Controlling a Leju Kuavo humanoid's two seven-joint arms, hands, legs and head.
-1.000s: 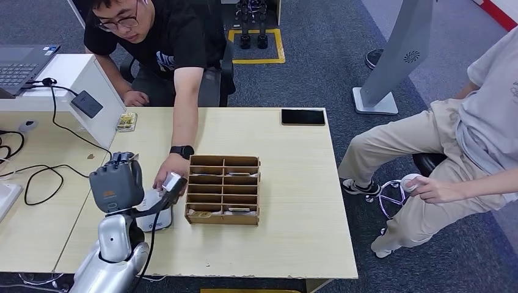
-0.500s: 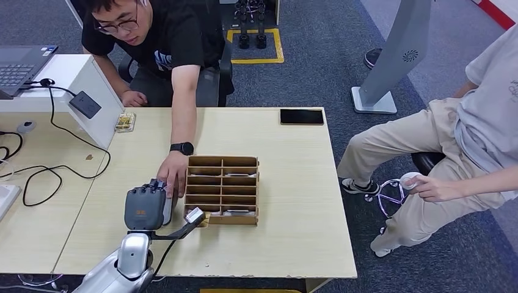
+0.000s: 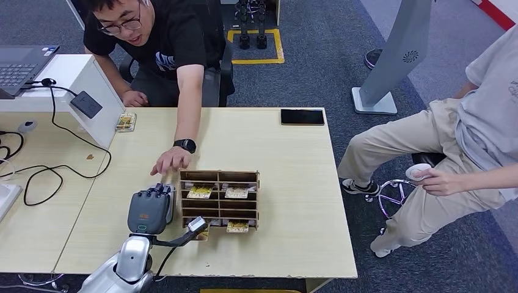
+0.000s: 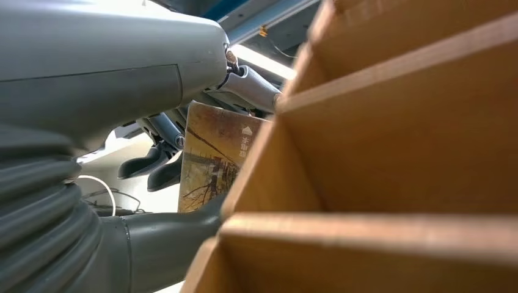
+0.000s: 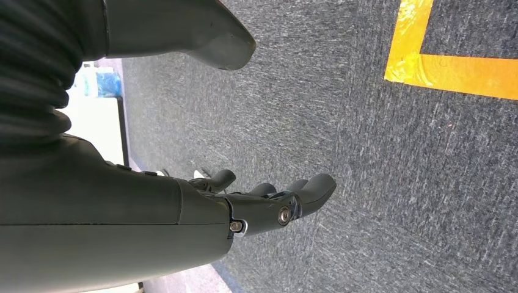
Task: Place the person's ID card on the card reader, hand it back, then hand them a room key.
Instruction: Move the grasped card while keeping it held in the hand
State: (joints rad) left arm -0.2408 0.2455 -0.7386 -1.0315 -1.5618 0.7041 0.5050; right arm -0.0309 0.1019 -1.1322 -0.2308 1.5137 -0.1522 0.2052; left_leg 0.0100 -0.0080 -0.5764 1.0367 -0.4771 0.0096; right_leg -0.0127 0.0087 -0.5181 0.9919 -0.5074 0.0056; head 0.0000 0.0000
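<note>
1 brown wooden compartment rack (image 3: 220,200), 4 yellowish cards visible in it, 1 black phone (image 3: 303,116), 1 grey laptop (image 3: 21,61), 2 people.

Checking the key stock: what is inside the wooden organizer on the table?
The wooden organizer shows yellowish cards in four compartments, two in an upper row, two lower. Other slots look empty; the dividers and the left hand partly hide the lower left slots.

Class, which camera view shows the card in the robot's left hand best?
The left wrist view: the card, printed face visible, sits between the left hand's fingers. The head view shows its corner beside the wooden rack.
</note>
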